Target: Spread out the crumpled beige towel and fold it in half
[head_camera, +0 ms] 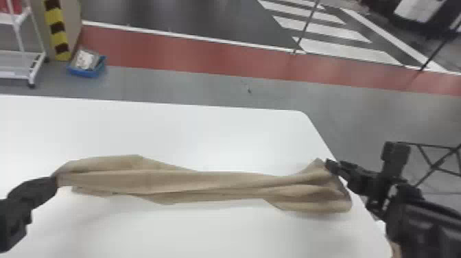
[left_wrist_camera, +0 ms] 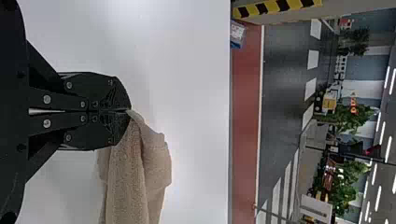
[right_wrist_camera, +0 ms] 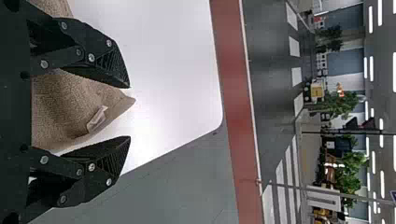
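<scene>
R claw (head_camera: pixel 334 166) spread, angled inwd; L claw (head_camera: pixel 54 182) pinching towel (head_camera: pixel 205 183).

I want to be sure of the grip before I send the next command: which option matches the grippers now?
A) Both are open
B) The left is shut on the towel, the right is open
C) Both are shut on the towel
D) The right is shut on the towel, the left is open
B: the left gripper pinches the towel, while the right gripper stands partly open, a towel corner showing between its jaws.
</scene>
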